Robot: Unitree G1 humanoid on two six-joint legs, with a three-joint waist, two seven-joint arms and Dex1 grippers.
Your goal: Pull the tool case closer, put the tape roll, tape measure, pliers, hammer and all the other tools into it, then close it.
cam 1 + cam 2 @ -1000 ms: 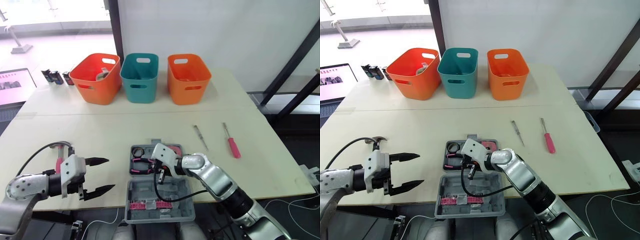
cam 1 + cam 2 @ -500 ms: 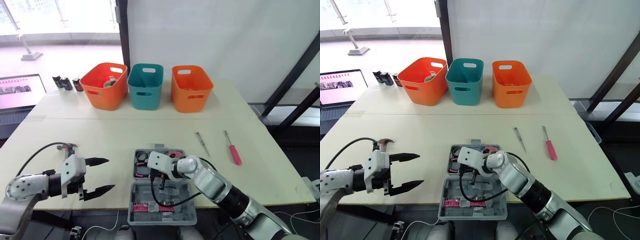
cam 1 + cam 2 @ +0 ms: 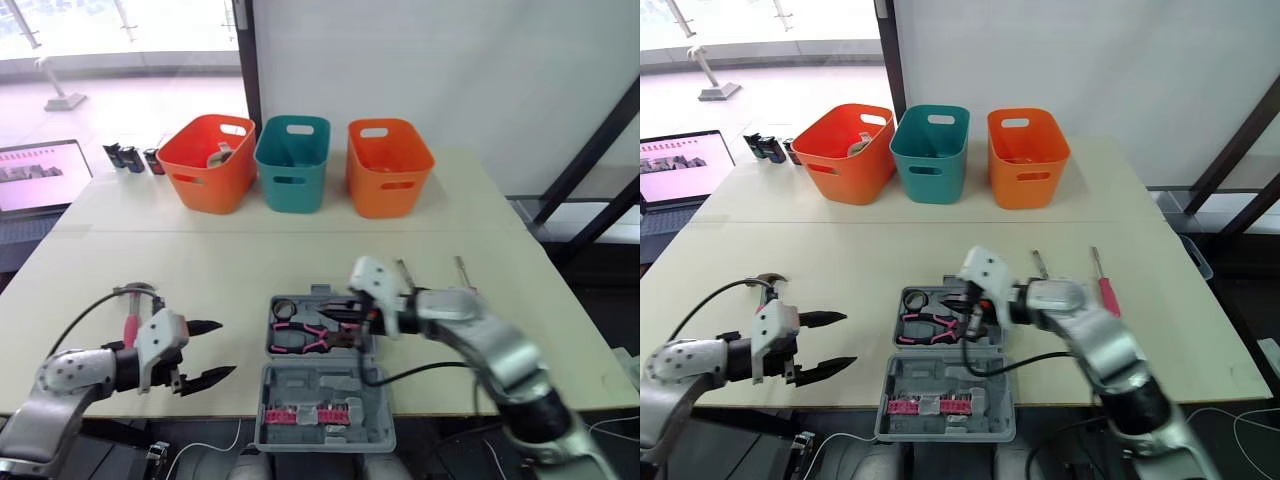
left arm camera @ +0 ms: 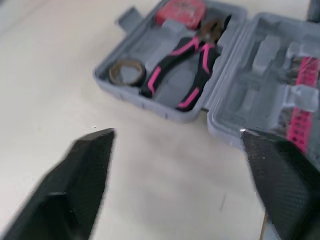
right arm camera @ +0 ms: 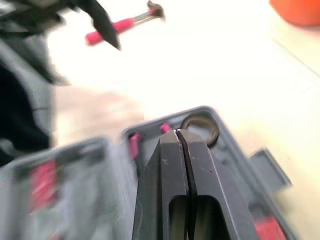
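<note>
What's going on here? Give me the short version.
The robot is packing tools into the open tool case at the table's near edge. The tape roll, pliers and tape measure already lie in it. The right gripper hovers over the case, shut and empty. The left gripper is open to the case's left, the hammer on the table behind it. A pink-handled screwdriver and a thin screwdriver lie right of the case.

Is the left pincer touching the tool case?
Apart. In the left wrist view, bare table lies between the open left pincer and the tool case.
</note>
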